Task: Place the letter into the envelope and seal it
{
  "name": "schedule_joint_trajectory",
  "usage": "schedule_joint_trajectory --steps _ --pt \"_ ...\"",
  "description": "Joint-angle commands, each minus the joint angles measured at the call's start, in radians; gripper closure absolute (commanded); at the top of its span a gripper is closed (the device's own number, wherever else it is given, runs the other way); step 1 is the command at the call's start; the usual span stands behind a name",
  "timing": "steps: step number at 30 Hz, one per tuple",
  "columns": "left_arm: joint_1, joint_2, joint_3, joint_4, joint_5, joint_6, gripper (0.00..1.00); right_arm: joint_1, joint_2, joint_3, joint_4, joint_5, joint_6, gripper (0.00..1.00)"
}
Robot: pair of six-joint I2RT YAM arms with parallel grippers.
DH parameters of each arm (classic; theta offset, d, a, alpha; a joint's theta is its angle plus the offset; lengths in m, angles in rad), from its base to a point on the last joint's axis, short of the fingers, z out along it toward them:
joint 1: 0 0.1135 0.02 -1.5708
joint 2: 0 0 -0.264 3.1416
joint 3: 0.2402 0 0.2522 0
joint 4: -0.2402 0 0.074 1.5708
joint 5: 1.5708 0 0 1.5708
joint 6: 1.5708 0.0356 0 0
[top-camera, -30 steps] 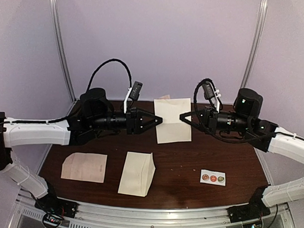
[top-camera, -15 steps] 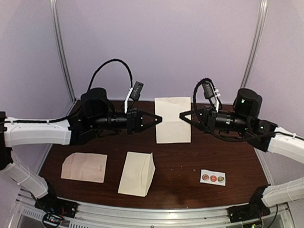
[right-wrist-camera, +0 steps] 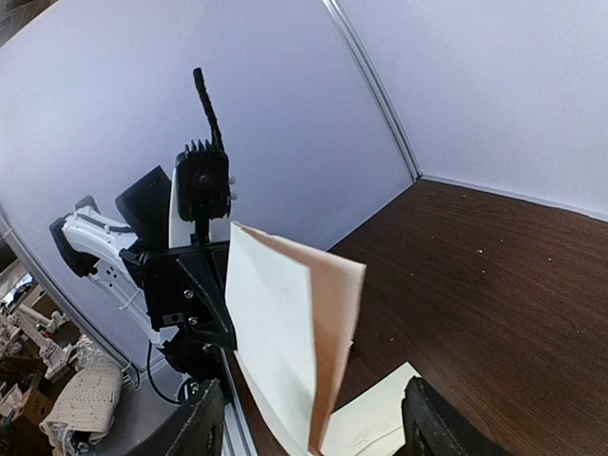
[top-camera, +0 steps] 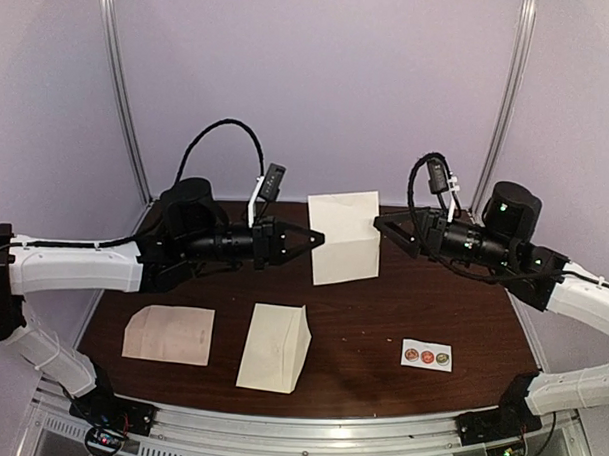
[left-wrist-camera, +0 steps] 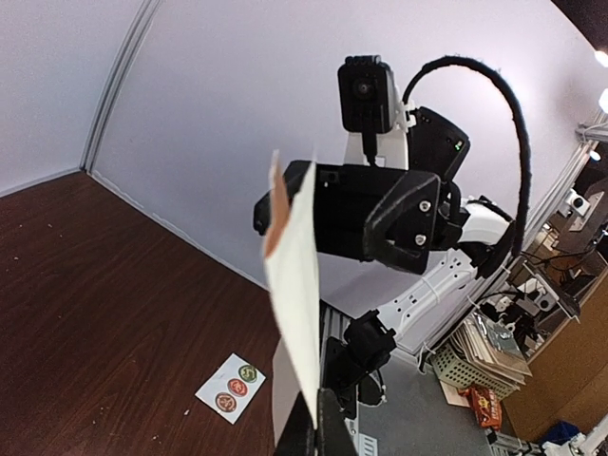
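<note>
The letter (top-camera: 344, 239) hangs in the air above the table (top-camera: 381, 316) at 12 o'clock, roughly upright, between the two arms. The left gripper (top-camera: 320, 237) is closed on its left edge and carries it alone. The right gripper (top-camera: 378, 224) has its fingers spread wide. In the right wrist view the letter's right edge sits in the gap, apparently touching neither finger.

Handling: the letter is thin paper, light and limp. Held by one edge it is likely to sag and twist, and a hard pinch would crease it. The best hold is judged to be a flat pinch on a side edge near a corner.

A held pinkish sheet (right-wrist-camera: 337, 323) lies along the letter's back face and splays away from it.

On the table:
- a second pinkish sheet (top-camera: 169, 334) at 8 o'clock
- the cream envelope with a pointed side (top-camera: 273, 347) at 6 o'clock
- a sticker strip (top-camera: 426, 355) with three round stickers at 4 o'clock

All three stickers remain on the strip, so sealing is judged not yet done.
</note>
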Motion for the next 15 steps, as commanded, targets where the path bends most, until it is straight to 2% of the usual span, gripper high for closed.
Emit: schedule_joint_trajectory --steps 1,6,9,12,15 --pt "-0.004 -0.039 -0.022 0.057 -0.015 -0.001 1.00 -0.053 -0.032 -0.068 0.103 0.001 0.074 0.30" --pt "-0.005 -0.055 -0.013 0.023 -0.016 0.010 1.00 -0.056 -0.023 -0.120 0.233 -0.139 0.135 0.13" --pt "-0.004 -0.060 0.005 -0.010 -0.017 0.024 1.00 -0.056 -0.021 -0.123 0.270 -0.212 0.146 0.08" --pt "-0.005 -0.054 0.034 -0.053 -0.008 0.047 1.00 -0.054 -0.027 -0.125 0.297 -0.250 0.158 0.06" --pt "-0.004 -0.051 0.052 -0.084 0.002 0.062 1.00 -0.051 -0.018 -0.136 0.326 -0.240 0.179 0.09"
